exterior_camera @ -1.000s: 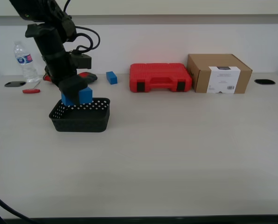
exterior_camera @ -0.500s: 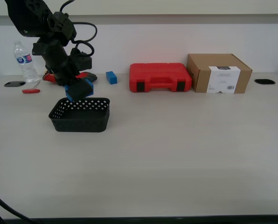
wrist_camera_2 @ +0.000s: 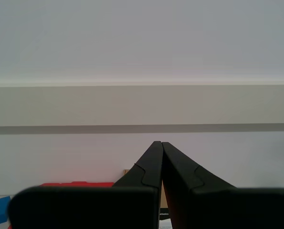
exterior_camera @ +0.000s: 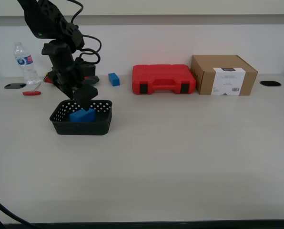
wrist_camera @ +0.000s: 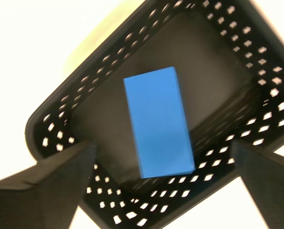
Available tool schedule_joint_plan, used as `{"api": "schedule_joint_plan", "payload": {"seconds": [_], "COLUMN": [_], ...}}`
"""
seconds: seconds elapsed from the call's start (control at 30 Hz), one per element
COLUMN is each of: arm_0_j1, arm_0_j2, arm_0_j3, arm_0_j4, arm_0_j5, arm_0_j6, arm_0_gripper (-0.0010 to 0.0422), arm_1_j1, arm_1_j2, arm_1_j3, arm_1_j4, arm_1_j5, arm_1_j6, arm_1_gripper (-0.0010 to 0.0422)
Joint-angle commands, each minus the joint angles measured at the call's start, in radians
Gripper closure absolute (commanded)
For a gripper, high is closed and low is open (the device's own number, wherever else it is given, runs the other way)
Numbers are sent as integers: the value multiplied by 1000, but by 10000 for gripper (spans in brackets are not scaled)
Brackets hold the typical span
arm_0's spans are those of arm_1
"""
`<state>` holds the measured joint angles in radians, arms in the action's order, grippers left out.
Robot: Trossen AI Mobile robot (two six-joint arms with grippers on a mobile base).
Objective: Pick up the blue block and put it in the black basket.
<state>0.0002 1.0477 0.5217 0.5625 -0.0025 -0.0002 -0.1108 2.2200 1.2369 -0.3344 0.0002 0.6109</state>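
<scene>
Exterior view first: the blue block (exterior_camera: 82,115) lies inside the black basket (exterior_camera: 92,126) at the left of the frame, and my first gripper (exterior_camera: 86,97) hangs just above it with nothing in it, so the drop looks done. A smaller blue cuboid (exterior_camera: 114,79), a red toolcase (exterior_camera: 164,78) and a cardboard box (exterior_camera: 224,75) sit apart behind.

First wrist view: the block (wrist_camera: 158,121) rests flat on the basket (wrist_camera: 61,129) floor, jaws spread wide, clear of it.

Second wrist view: my second gripper (wrist_camera_2: 161,145) points at the wall, jaws pressed together, empty, apparently parked out of the way.
</scene>
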Motion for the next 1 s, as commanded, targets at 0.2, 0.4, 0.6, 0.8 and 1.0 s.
{"api": "schedule_joint_plan", "payload": {"seconds": [0.2,0.4,0.6,0.8,1.0], "arm_0_j1": [1,1,1,1,1], "arm_0_j2": [0,0,0,0,0], "arm_0_j3": [1,1,1,1,1], "arm_0_j4": [2,2,2,2,2], "arm_0_j5": [0,0,0,0,0], "arm_0_j6": [0,0,0,0,0], "arm_0_gripper": [413,413,413,413,413], "arm_1_j1": [-1,-2,-2,-1,-1], "arm_1_j2": [-1,-1,-1,-1,-1], "arm_1_j3": [1,1,1,1,1], "arm_1_j4": [-2,-12,-18,-8,3], "arm_1_j5": [22,93,98,93,93], "arm_1_j6": [-26,-35,-35,-36,-36], "arm_1_gripper": [297,413,413,413,413]}}
